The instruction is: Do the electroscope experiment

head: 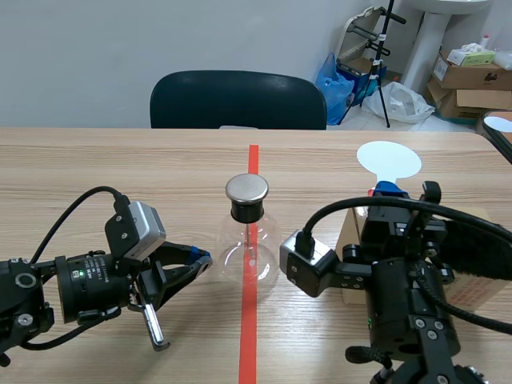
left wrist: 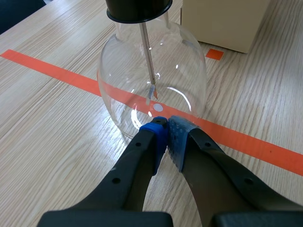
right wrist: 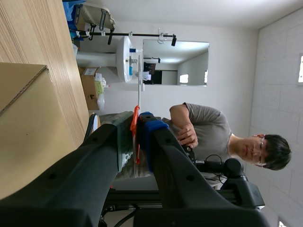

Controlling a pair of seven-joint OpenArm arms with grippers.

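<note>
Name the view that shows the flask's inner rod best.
Left wrist view: the rod hangs from the black stopper, plain down to its tip. The scene view shows it only faintly inside the flask. The right wrist view misses it.

Makeshift robotics lab in a plain workroom: a glass electroscope flask stands on a long wooden table marked with an orange-red tape line, flanked by the cabled left arm at 8 o'clock and right arm at 4 o'clock. A dark chair at 12 o'clock backs onto a bare grey wall. At 2 o'clock, cardboard boxes, a blue bag, a white plastic bag and a black stand crowd a white pedestal sink. The right wrist view catches a person in a grey T-shirt and a wall mirror.
</note>
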